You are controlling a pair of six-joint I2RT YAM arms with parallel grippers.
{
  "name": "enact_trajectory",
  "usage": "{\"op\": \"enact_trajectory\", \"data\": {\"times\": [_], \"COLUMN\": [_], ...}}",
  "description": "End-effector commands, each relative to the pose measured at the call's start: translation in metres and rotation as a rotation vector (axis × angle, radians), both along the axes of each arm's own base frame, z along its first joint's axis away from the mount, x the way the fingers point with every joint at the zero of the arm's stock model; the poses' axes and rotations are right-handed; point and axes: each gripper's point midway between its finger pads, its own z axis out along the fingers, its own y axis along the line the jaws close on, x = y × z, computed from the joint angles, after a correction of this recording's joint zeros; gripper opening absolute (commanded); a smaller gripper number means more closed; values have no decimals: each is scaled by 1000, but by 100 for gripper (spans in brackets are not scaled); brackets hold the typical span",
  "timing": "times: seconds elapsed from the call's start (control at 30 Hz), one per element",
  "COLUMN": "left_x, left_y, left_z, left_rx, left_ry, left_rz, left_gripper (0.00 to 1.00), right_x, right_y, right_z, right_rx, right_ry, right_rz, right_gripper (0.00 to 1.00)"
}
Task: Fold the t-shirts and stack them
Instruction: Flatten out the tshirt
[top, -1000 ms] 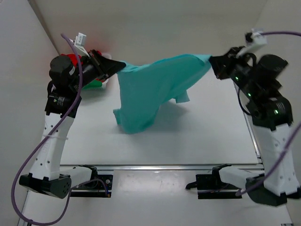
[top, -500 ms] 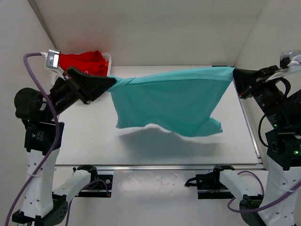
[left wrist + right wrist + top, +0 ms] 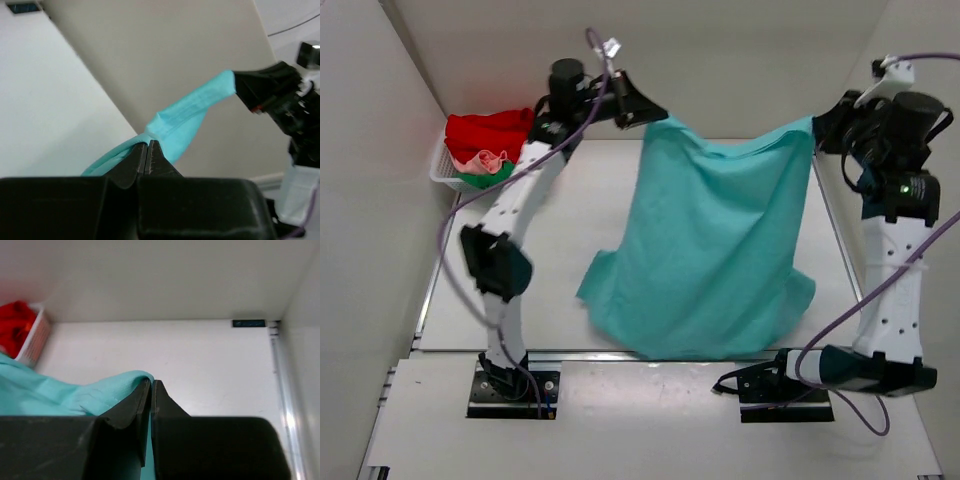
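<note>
A teal t-shirt (image 3: 705, 260) hangs stretched between both arms, its upper edge held high at the back of the table and its lower part draped down to the near edge. My left gripper (image 3: 653, 112) is shut on its upper left corner; the wrist view shows the teal t-shirt (image 3: 185, 122) pinched at the left gripper's tips (image 3: 149, 143). My right gripper (image 3: 817, 130) is shut on the upper right corner, where the teal t-shirt (image 3: 75, 392) folds over the right gripper's tips (image 3: 151, 382). Red (image 3: 485, 130), pale pink (image 3: 485, 160) and green (image 3: 480, 178) t-shirts are bundled at the back left.
A small white lattice basket (image 3: 442, 172) holds the bundled shirts against the left wall. White walls close in the table on the left, back and right. A metal rail (image 3: 650, 355) runs along the near edge.
Both arms have swung toward the back of the table and lowered the teal shirt. It now hangs lengthwise instead of stretched sideways, and its lower edge has reached the near rail.
</note>
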Motion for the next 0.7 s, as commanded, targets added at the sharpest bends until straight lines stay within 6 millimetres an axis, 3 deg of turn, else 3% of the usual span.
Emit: {"op": "enact_trajectory", "data": {"times": [0.0,0.07,0.13,0.17,0.2,0.23,0.3,0.33,0.4,0.43,0.53,0.57,0.6,0.63,0.67], "left_x": [-2,-8,-11,-6,7,2,24,27,40,47,72,80,91,96,98], "left_y": [-36,-21,5,21,26,42,56,56,49,47,47,51,62,72,79], "left_z": [56,118,138,135,113,119,77,66,20,6,-57,-75,-92,-112,-128], "left_rx": [-41,-206,-278,-271,-242,-218,-148,-138,-92,-72,43,68,99,115,124], "left_ry": [-114,-187,-223,-232,-184,-226,-163,-137,-60,-40,63,88,118,159,182], "left_rz": [-108,-151,-157,-116,-84,-39,14,8,16,28,114,149,198,225,233], "left_gripper": [0,0,0,0,0,0,0,0,0,0,0,0,12,56,69], "right_x": [-24,-38,-46,-49,-57,-50,-32,-31,-19,-23,-17,-23,-34,-39,-49], "right_y": [-25,-3,10,14,19,23,29,36,53,69,123,151,187,203,232], "right_z": [102,150,172,175,180,171,123,119,60,51,-59,-77,-107,-143,-169], "right_rx": [-70,-112,-101,-87,-72,-59,-51,-42,-45,-39,-35,-29,-33,-44,-67], "right_ry": [-247,-364,-419,-430,-453,-436,-332,-341,-227,-222,-9,26,76,152,199], "right_rz": [-130,-99,-71,-52,-24,-5,14,24,41,64,161,214,296,314,368], "right_gripper": [0,0,0,0,0,0,0,0,0,0,0,0,0,0,0]}}
